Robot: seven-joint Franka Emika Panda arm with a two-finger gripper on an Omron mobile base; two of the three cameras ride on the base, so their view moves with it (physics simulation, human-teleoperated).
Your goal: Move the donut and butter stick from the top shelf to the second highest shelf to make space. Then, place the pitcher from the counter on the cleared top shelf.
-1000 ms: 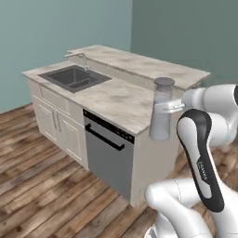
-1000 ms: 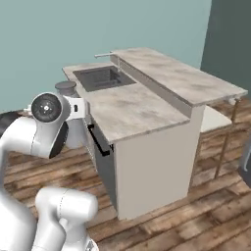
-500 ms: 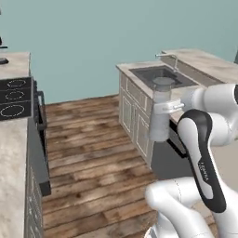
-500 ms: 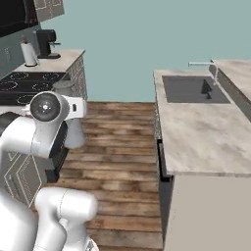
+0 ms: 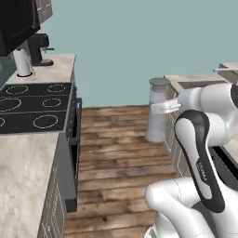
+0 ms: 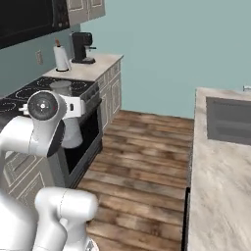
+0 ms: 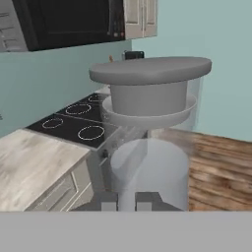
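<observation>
Upright, pitcher clamped between jaws

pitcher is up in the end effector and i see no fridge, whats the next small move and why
Probably keep turning the base while holding steady: the pitcher hangs clear of the floor in the shut end effector, and ahead are the stove and coffee maker.

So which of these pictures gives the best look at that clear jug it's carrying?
The hand view: the pitcher sits right in front of the camera, with its grey lid and clear wall plain. The left base view shows the whole pitcher smaller, off the floor beside the arm. In the right base view the arm hides most of it.
</observation>
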